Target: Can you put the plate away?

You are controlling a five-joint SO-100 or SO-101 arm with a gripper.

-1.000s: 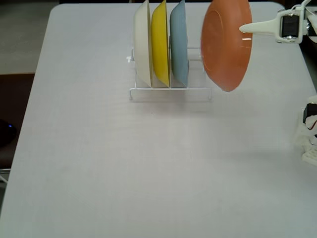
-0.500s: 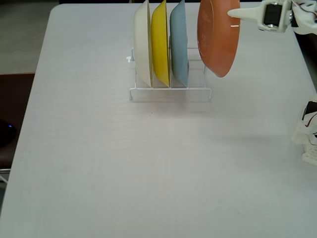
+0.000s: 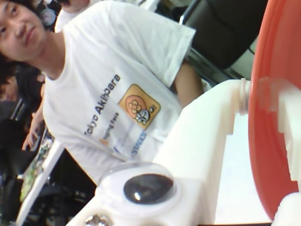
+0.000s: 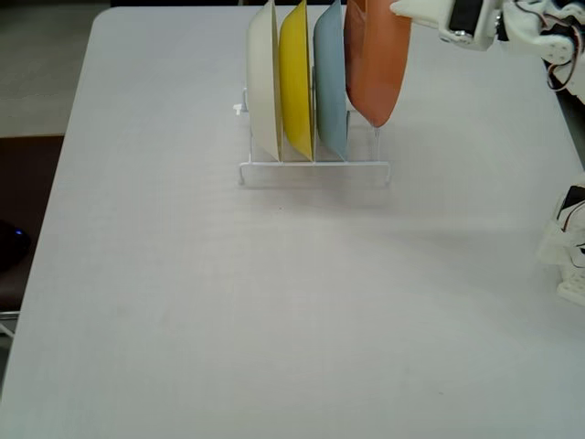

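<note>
Right up against the wrist camera, the white gripper (image 3: pixel 263 155) is clamped on the orange-red plate (image 3: pixel 273 117): 1 broad white finger (image 3: pixel 207 136) presses one face, and a second white finger (image 3: pixel 289 122) lies across the dished face at the right edge, so the jaws are parted only by the thickness of the plate. A dark round fitting under a clear dome (image 3: pixel 141 188) sits on the gripper body at the bottom of that view. Beyond the gripper, a person in a white printed T-shirt (image 3: pixel 108 99) is in the background, with a dark chair (image 3: pixel 221 28) behind. In the fixed view, the pale grey table (image 4: pixel 274 302) lies bare in the foreground. Farther back stands a clear dish rack (image 4: pixel 315 169) holding 3 plates on edge: cream (image 4: pixel 263 82), yellow (image 4: pixel 294 82) and light blue (image 4: pixel 329 82), left to right. The orange-red plate (image 4: pixel 375 64) hangs upright just right of the light blue one, its lower edge above the rack's free right-hand slot, apparently not seated. The gripper (image 4: pixel 407 11) holds its upper rim, reaching in from the top right.
</note>
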